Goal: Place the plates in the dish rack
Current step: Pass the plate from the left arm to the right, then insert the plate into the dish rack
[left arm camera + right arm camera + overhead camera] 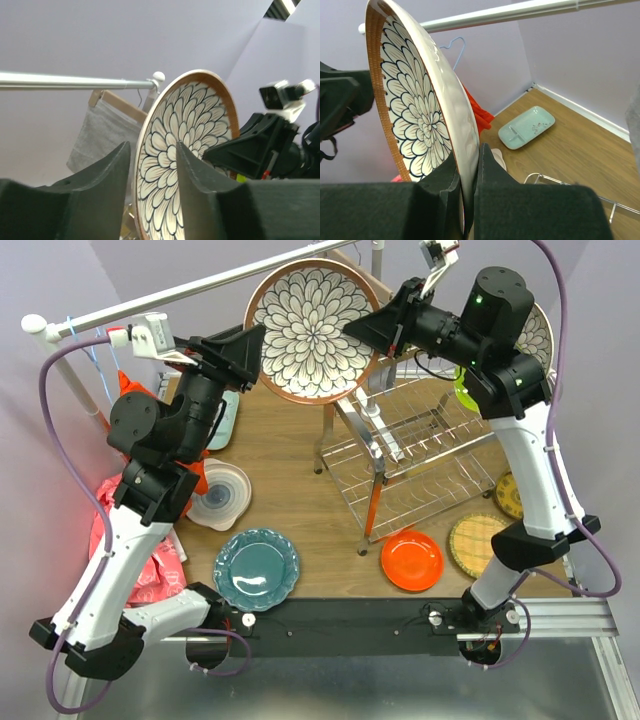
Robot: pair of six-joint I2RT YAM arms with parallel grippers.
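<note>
Overhead, wooden table [285, 465], lilac walls [45, 275].

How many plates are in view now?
8, though some may be hidden: floral gripped by right hand, left hand around its rim; second floral behind right arm, lime beside it; dark-yellow, woven, orange near right; teal, swirl near left.

Bright, even light; blurred foregrounds.

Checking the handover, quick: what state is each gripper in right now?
Left gripper: open, fingers straddling the floral plate at its rim.
Right gripper: closed on the floral plate's rim.
</note>
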